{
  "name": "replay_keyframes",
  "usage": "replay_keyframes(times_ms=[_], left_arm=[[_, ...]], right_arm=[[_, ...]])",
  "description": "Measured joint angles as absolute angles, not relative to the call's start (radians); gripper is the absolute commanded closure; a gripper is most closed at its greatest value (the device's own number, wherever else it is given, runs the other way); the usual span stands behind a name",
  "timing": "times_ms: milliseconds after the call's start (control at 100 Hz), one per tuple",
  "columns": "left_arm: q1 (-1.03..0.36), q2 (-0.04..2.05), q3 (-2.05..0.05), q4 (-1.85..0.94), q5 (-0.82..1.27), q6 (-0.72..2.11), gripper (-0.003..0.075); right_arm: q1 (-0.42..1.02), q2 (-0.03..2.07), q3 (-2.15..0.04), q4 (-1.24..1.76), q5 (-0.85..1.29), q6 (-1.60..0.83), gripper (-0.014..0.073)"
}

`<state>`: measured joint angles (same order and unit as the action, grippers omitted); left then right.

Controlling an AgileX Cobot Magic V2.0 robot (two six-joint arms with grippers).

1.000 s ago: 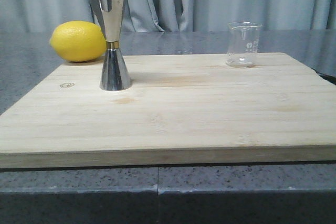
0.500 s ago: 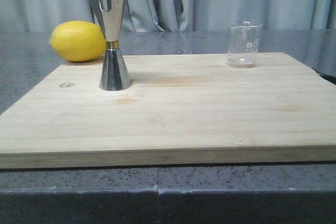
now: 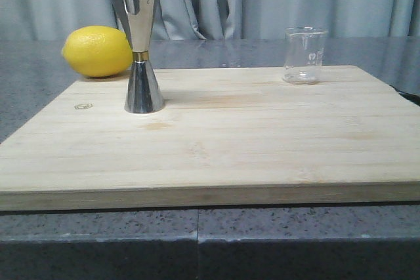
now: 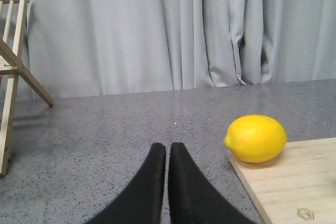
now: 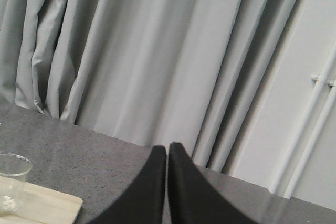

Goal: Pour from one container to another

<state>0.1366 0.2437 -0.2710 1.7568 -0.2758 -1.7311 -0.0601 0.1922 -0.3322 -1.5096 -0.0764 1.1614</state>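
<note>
A: Front view, 2 vessels upright on the bamboo cutting board (image 3: 216,155). Steel jigger (image 3: 139,47) near the board's left side, glass beaker (image 3: 304,55) at the far right, well apart. My read: the spacing leaves each arm room to work.

B: Contents?

A: Beaker looks nearly empty; a faint trace at the base, cannot tell if liquid. Jigger's upper cup is open, its inside hidden from this angle.

B: Grippers?

A: Left gripper (image 4: 167,153) has its fingers pressed together, grasping nothing, off the board near the lemon (image 4: 256,138). Right gripper (image 5: 167,156) likewise clenched and empty, with the beaker (image 5: 12,179) off to 1 side.

B: Progress?

A: Pour not yet begun, judging by this. Right arm looks better placed for the beaker.
</note>
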Motion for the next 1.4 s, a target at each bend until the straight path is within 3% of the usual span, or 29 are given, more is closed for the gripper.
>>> replay_keyframes(times_ms=[750, 1100, 1260, 1400], left_arm=[[0.137, 0.244, -0.265, 1.757, -0.276, -1.731, 0.0739], [0.032, 0.244, -0.188, 1.731, -0.228, -1.726, 0.0739], [0.027, 0.244, -0.188, 1.463, -0.169, -1.534, 0.0739], [0.015, 0.237, -0.182, 0.936, -0.089, -1.053, 0.0739]], right_arm=[[-0.06, 0.192, -0.332, -1.512, -0.084, 1.161, 0.0643], [-0.06, 0.192, -0.332, -1.512, -0.084, 1.161, 0.0643], [-0.06, 0.192, -0.332, -1.512, -0.084, 1.161, 0.0643], [-0.06, 0.192, -0.332, -1.514, -0.084, 1.161, 0.0643]])
